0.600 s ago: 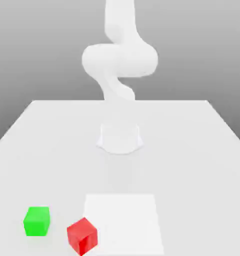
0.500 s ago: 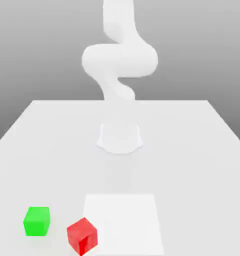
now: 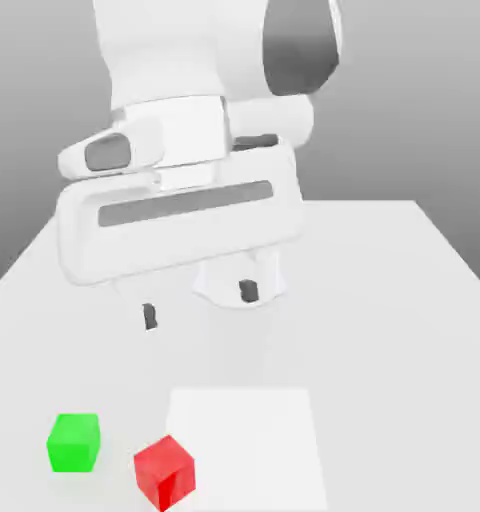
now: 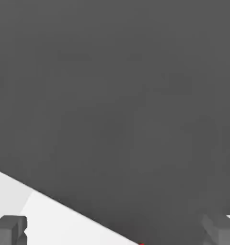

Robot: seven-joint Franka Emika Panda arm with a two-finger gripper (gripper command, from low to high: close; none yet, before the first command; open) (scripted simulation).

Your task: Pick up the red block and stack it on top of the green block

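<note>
The red block (image 3: 165, 470) sits turned at an angle near the table's front edge, left of centre in the exterior view. The green block (image 3: 74, 442) stands just to its left, a small gap between them. My gripper (image 3: 199, 304) hangs well above the table behind both blocks, open, with nothing between its two dark fingertips (image 3: 149, 316). In the hand view the gripper (image 4: 114, 232) shows both fingertips (image 4: 9, 229) far apart, and a sliver of the red block (image 4: 142, 243) peeks in at the picture's edge.
A brighter white square patch (image 3: 246, 445) lies on the table (image 3: 404, 300) just right of the red block. The arm's round base (image 3: 269, 285) stands at mid-table behind the hand. The table's front edge runs across the hand view.
The arm has swung from an upright pose at the back to a forward pose, bringing the large white hand close over the table's middle. Both blocks stay where they were.
</note>
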